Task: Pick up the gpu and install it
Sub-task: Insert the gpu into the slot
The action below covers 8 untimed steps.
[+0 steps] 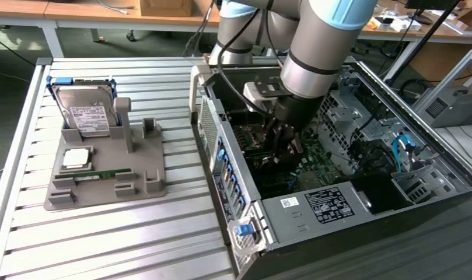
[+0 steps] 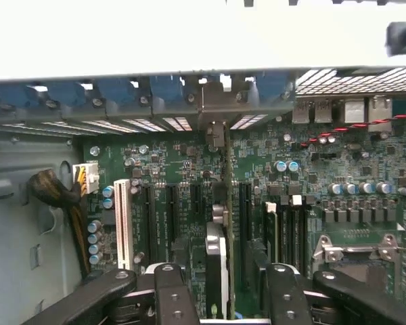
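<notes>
Looking from the exterior view, a grey and blue arm (image 1: 314, 52) reached down into an open computer case (image 1: 314, 210) that lay on its side. The case sat on a table (image 1: 103, 233) of ribbed aluminium slats. The gripper (image 1: 285, 153) was deep inside the case, just above the green motherboard (image 1: 321, 154), so its fingers were hard to make out from here. On the exterior view's left, well apart from the case, a grey holder (image 1: 103, 175) stood on the slats. It held a hard drive (image 1: 84, 114) with a white label, propped upright, with a square chip (image 1: 74, 157) and a narrow green memory stick (image 1: 95, 174) lying flat in front of it. Behind the table ran wooden benches (image 1: 88, 11) with a cardboard box (image 1: 165, 7) and loose cables. A dark floor showed at the exterior view's left edge.

In the wrist view, the camera looked along the motherboard (image 2: 189, 169) towards the case's rear wall, lined with blue slot clips (image 2: 115, 91). The gpu (image 2: 229, 223) stood on edge in a slot, its silver bracket (image 2: 216, 112) against the rear wall. The gripper (image 2: 223, 298) straddled the card with its black fingers (image 2: 172, 291) spread wide, one on each side and clear of it, holding nothing. A white slot (image 2: 123, 223) and a bundle of wires (image 2: 61, 193) lay off to one side.
</notes>
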Available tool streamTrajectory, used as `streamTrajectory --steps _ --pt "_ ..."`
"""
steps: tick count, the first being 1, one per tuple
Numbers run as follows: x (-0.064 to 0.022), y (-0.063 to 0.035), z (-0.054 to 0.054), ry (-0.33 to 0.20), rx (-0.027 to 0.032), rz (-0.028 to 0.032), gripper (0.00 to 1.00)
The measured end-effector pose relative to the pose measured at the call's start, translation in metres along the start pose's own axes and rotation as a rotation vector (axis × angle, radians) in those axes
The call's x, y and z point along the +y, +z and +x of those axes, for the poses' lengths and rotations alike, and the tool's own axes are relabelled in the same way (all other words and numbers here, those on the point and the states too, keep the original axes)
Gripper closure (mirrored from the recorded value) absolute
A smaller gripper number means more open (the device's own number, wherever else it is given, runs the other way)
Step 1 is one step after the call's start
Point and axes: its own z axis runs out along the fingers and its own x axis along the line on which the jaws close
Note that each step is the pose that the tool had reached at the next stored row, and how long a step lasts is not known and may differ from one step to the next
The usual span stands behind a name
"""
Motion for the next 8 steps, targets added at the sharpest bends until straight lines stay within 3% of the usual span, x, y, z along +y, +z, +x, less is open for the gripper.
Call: streamTrajectory --steps 3,8 --pt "0.0003 -0.0108 -0.0038 0.0 0.0 0.0 0.55" --pt "-0.0037 -0.0126 -0.0069 -0.002 0.0 -0.0019 0.8"
